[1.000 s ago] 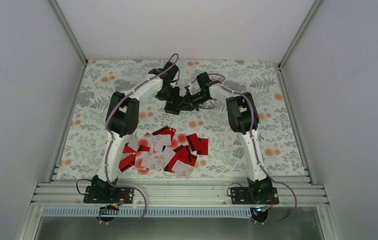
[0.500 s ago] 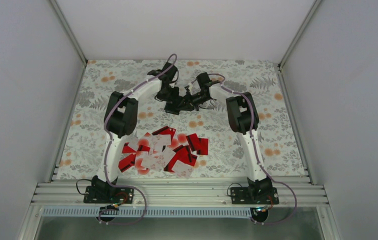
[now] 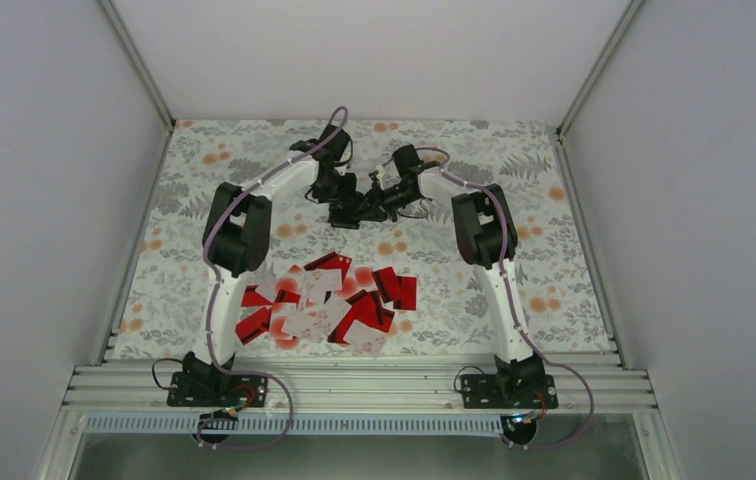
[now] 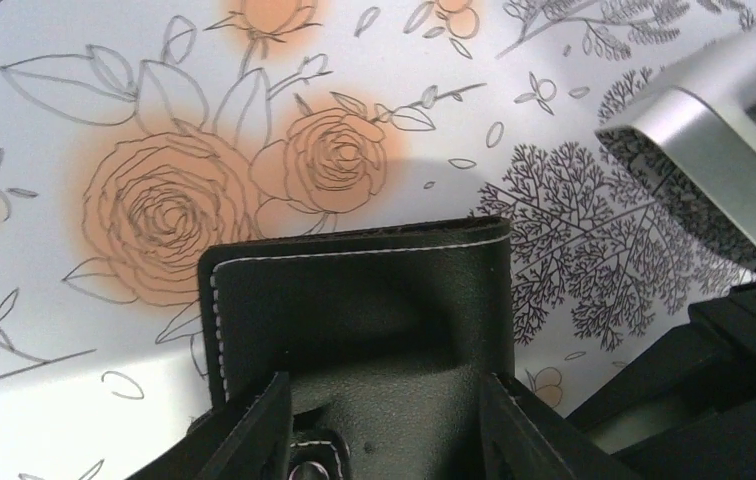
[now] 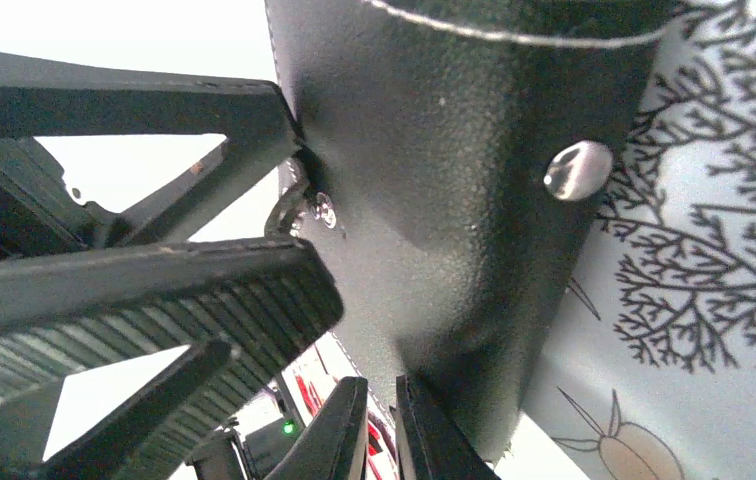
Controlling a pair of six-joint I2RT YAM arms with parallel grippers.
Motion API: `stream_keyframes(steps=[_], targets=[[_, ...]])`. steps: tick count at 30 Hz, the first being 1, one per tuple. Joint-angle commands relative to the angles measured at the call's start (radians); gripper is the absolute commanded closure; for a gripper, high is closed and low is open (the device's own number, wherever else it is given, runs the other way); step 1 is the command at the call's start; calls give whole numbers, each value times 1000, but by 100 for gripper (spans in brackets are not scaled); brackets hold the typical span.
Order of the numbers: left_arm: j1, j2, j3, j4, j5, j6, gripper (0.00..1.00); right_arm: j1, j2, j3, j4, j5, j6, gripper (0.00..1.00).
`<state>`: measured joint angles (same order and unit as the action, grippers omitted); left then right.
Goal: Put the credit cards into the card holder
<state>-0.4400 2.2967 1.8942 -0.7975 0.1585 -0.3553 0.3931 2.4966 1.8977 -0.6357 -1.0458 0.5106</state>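
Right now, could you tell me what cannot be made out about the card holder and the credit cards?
Top external: the card holder is too small, partly covered by the left gripper and right gripper.
Left wrist: only its black outside shows; the bottom edge cuts it off.
Cards inside: hidden in every view.
The credit cards overlap; their count is unclear.

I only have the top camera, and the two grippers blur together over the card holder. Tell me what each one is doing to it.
Observer: The right gripper is pinched shut on one edge of the card holder.
Operator: Now the left.
Observer: The left gripper is open, its jaws apart over the holder's black outer face.
Operator: Give me a landmark on the holder.
Observer: A silver snap stud shows on its outer face, seen from the right wrist.
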Motion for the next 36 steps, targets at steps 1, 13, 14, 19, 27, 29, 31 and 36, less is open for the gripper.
stream_keyframes(steps=[1,13,14,19,27,29,31,36], targets=[[25,-46,55,-33,30,6,48,-3,54,-13,10,61,15,91],[105,-112,-7,-101,156,170,61,-3,67,10,2,60,19,91],[105,-120,-28,-95,166,187,67,-3,68,10,3,60,18,91],[105,-126,-91,-78,195,219,81,-3,72,13,5,59,21,91],[105,-80,-56,-76,249,230,82,-3,79,23,-9,63,16,91],[105,-75,-50,-75,251,228,82,-3,84,30,-14,63,11,91],[105,-68,-46,-76,250,226,83,-3,88,38,-21,61,7,91],[104,-48,-37,-71,262,218,86,-3,95,41,-28,56,-1,91]])
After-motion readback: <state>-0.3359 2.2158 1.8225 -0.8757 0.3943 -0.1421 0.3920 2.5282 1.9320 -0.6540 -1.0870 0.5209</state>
